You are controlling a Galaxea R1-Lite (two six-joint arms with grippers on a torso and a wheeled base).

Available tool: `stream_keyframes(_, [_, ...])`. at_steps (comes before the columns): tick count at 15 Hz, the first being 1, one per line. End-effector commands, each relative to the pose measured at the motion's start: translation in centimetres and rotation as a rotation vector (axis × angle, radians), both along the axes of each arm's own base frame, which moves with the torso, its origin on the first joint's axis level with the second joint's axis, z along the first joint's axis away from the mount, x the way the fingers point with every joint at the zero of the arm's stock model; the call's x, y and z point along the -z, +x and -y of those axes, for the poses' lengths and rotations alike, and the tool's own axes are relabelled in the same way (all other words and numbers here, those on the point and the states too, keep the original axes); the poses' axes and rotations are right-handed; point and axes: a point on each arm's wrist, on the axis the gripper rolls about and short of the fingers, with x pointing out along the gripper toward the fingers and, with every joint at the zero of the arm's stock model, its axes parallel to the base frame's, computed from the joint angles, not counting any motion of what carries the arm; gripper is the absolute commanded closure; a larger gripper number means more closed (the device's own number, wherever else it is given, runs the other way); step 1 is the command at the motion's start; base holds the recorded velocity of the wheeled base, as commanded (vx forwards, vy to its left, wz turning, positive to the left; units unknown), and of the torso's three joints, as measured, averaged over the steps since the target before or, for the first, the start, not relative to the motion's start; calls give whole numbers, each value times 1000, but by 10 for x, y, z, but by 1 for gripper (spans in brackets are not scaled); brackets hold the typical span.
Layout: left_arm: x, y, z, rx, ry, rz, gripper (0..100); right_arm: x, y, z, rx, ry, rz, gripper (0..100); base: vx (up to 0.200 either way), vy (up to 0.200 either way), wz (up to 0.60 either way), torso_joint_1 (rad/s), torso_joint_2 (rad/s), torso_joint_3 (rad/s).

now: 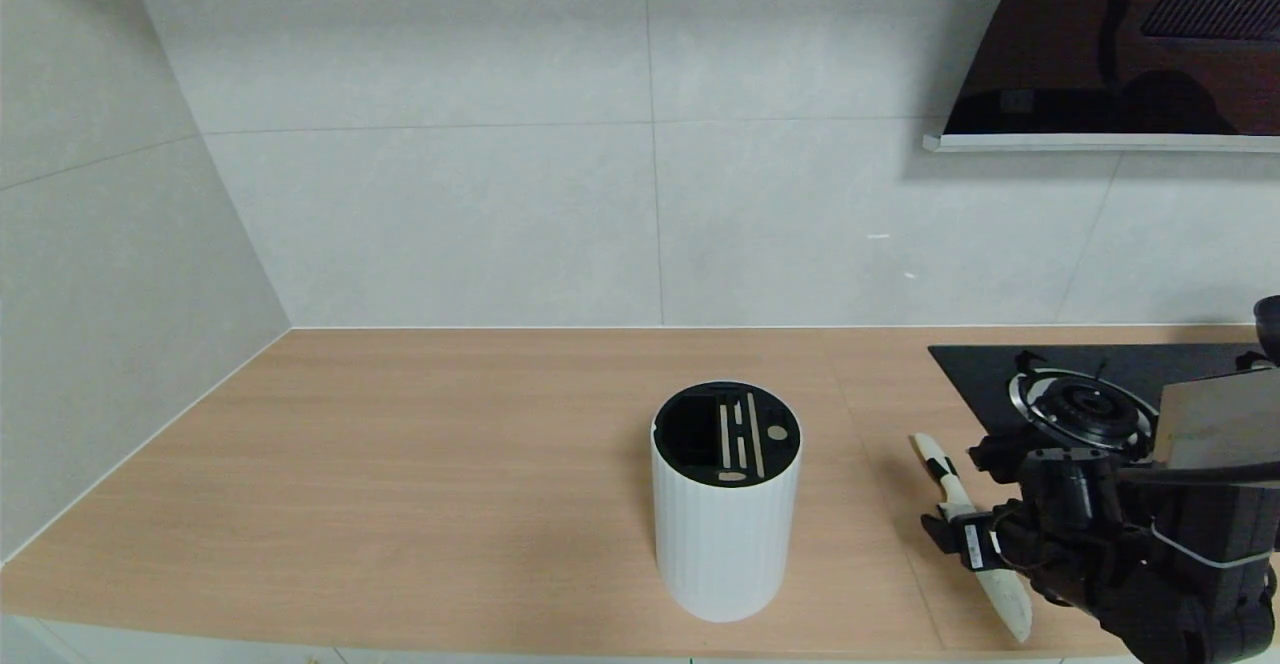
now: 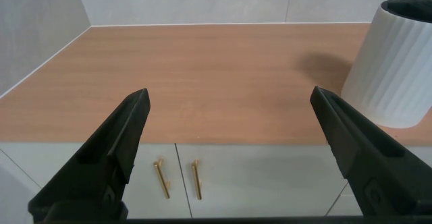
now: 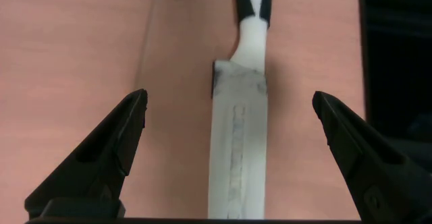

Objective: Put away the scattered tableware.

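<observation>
The ribbed cylindrical plastic knife holder [image 1: 727, 524] was white with fine vertical fluting; its top was black, marked with pale beige slots. The ceramic kitchen knife [image 3: 236, 143] had a white blade with grey mottling and a white handle crossed by black bands. The wooden countertop [image 1: 450, 474] was light brown with a faint lengthwise grain. The tiled wall [image 1: 450, 194] was pale grey. The glass hob [image 1: 975, 369] and glossy range hood [image 1: 1100, 44] were black. The slim cabinet handles [image 2: 160, 178] were gold on pale doors. The left gripper [image 2: 229, 150] and right gripper [image 3: 229, 150] were black.
</observation>
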Motion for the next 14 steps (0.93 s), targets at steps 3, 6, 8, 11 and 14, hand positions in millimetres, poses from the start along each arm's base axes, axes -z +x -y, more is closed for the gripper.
stream_keyframes(3, [0,0,0,0,0,-1,0,15,12,0,25,-9,-9,0,0,0,0,0,0,0])
stream_keyframes(6, [0,0,0,0,0,-1,0,18,15,4,36,-10,-6,0,0,0,0,0,0,0])
stream_keyframes(8, [0,0,0,0,0,-1,0,18,15,4,37,-9,-6,0,0,0,0,0,0,0])
stream_keyframes(11, [0,0,0,0,0,-1,0,19,15,4,37,-10,-11,0,0,0,0,0,0,0])
stream_keyframes(14, [0,0,0,0,0,-1,0,21,16,5,43,-10,-12,0,0,0,0,0,0,0])
